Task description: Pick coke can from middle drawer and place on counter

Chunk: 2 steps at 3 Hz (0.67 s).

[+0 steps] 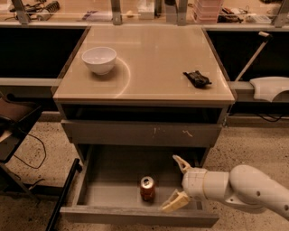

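Observation:
The coke can (147,188), red with a silver top, stands upright on the bare grey floor of the open middle drawer (108,191), near its front. My gripper (177,184) reaches in from the right, just right of the can and apart from it. Its two pale fingers (175,202) are spread open and hold nothing. The glossy tan counter (153,58) tops the cabinet above.
A white bowl (99,59) sits at the counter's left and a small black object (196,78) at its right. A closed drawer front with pale scratches (140,133) is above the open drawer. A cluttered ledge (135,13) runs behind. A chair (11,124) stands left.

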Each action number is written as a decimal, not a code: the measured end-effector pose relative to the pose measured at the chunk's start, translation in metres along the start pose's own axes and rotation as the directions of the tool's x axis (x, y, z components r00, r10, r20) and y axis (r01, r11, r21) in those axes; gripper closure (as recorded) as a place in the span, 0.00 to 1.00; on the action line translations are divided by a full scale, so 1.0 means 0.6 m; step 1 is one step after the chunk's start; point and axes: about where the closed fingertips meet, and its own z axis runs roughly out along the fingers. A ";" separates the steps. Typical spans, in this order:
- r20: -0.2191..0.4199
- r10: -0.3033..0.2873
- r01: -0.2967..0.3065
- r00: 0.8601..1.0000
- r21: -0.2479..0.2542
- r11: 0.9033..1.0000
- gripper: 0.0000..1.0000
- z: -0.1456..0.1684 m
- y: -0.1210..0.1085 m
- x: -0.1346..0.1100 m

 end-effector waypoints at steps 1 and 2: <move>-0.016 0.001 0.000 1.000 0.078 0.997 0.00 0.000 -0.035 0.007; -0.016 0.001 0.000 1.000 0.078 0.997 0.00 0.000 -0.035 0.007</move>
